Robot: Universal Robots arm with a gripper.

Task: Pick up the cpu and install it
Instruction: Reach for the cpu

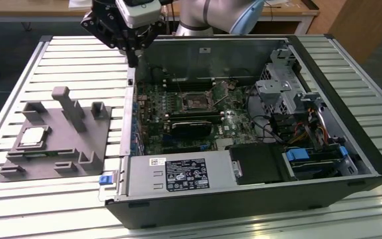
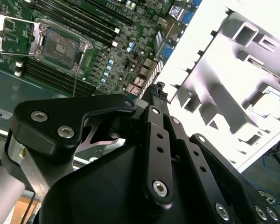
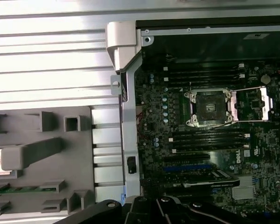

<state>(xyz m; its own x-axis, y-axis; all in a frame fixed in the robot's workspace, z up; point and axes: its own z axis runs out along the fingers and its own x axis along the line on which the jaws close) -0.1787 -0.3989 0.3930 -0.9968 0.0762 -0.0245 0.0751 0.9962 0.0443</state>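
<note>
The cpu [image 1: 33, 137], a pale silver square chip, lies flat in a recess of the grey fixture block [image 1: 78, 144] at the exterior view's left; the second wrist view shows the cpu [image 2: 269, 101] in that same recess. The open motherboard socket [image 1: 196, 101] sits inside the computer case, with its metal frame lifted in the first wrist view [image 3: 210, 107]. My gripper [image 1: 133, 62] hangs over the back corner of the case's wall, between fixture and socket, well above both. In the second wrist view the gripper [image 2: 156, 89] is shut, with its fingertips together and nothing held.
The open black computer case [image 1: 324, 64] lies on a slatted aluminium table [image 1: 78, 55]. Inside it are memory slots, a black card [image 1: 194, 127], a power supply [image 1: 177, 174], drive cages and cables [image 1: 297, 129]. Upright grey posts [image 1: 68, 107] rise from the fixture.
</note>
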